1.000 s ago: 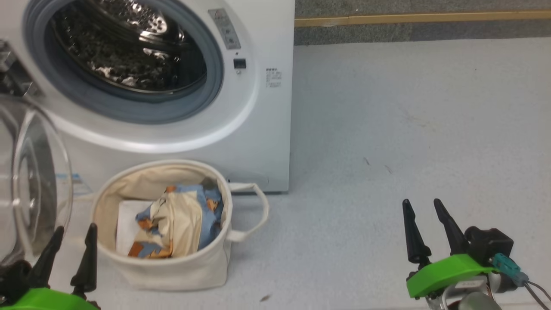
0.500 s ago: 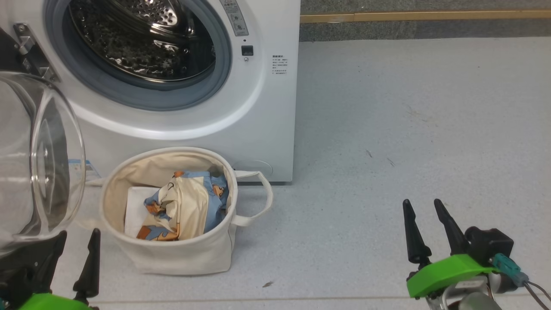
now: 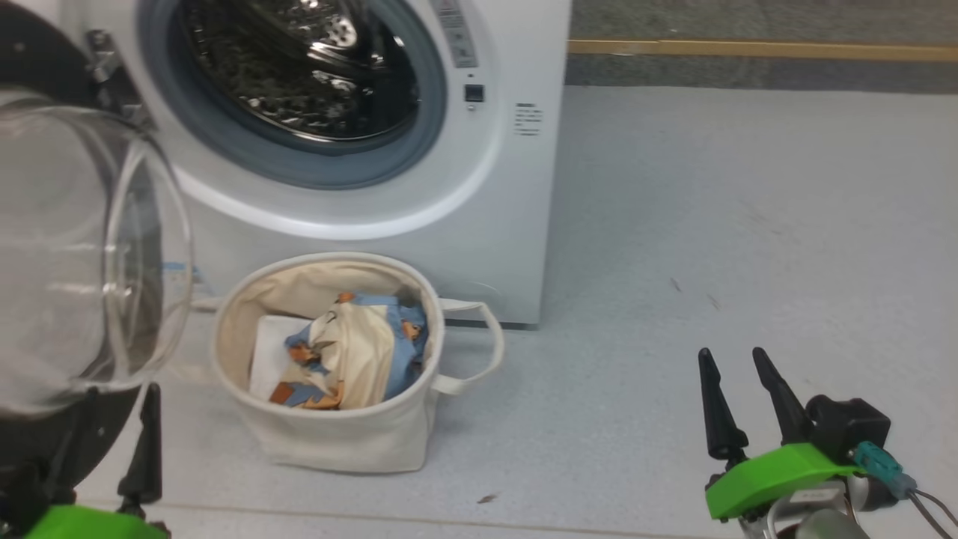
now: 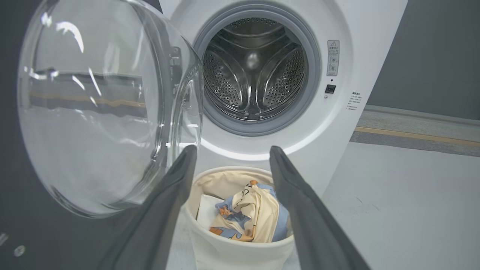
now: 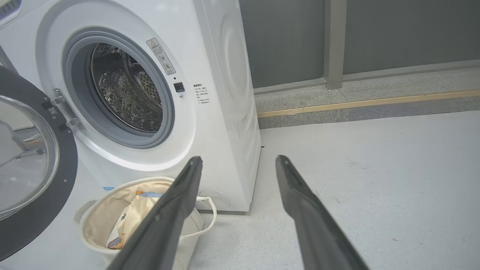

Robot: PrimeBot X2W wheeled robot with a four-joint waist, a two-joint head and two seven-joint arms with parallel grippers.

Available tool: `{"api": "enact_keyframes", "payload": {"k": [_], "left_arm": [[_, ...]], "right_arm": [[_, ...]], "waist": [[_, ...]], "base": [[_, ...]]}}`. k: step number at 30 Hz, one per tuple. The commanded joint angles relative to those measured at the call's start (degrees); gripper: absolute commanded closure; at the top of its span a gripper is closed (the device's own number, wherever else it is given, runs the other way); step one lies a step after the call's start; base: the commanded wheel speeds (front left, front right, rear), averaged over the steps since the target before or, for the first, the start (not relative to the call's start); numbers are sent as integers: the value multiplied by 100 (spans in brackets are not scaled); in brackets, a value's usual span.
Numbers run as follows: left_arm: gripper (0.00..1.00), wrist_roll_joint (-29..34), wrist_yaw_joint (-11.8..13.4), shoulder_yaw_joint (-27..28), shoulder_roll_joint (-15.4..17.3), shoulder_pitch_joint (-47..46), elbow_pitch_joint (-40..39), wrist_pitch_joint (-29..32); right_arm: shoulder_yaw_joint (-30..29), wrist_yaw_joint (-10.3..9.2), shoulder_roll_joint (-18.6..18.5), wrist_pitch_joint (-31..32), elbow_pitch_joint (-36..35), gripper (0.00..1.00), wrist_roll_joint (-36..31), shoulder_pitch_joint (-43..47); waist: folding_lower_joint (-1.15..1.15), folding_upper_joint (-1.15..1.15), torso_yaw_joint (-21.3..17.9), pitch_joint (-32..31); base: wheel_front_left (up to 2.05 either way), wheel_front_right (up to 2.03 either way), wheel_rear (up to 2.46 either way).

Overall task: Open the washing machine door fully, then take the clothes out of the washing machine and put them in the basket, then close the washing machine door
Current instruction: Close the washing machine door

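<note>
Both hands gape empty: left hand (image 4: 232, 150) at seven o'clock, in front of the open washing machine door (image 3: 75, 247); right hand (image 3: 730, 352) at five. Clothes (image 3: 352, 352) lie in the basket (image 3: 337, 449), six o'clock of the washing machine (image 3: 509, 224).

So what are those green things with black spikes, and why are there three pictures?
Those are a robot's two hands, called grippers. One picture comes from a camera on its head: the left gripper sits bottom left, the right gripper bottom right. The other two come from wrist cameras looking along each gripper's fingers. Both grippers are open, holding nothing. On the floor stands a washing machine, its round glass door swung open, its drum looking empty. In front sits a cream basket with blue and cream clothes inside.
</note>
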Motion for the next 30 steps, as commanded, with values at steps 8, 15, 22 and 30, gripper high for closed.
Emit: {"api": "enact_keyframes", "payload": {"k": [8, 15, 22, 30], "left_arm": [[0, 104, 446, 535, 167, -537, -4, -138], [0, 117, 755, 587, 112, -780, 55, 1], [0, 135, 914, 488, -20, -1075, 85, 57], [0, 90, 883, 399, -97, -1158, 235, 22]], "right_arm": [[239, 23, 75, -71, -151, 0, 49, -55], [215, 23, 110, -71, -180, 0, 29, -68], [212, 23, 119, -71, -209, 0, 4, -122], [226, 23, 158, -71, -205, 0, -15, -118]], "waist": [[0, 0, 924, -66], [0, 0, 1609, -23], [0, 0, 2335, 54], [0, 0, 2873, 25]], "base": [[0, 0, 0], [0, 0, 0], [0, 0, 0], [0, 0, 0]]}}
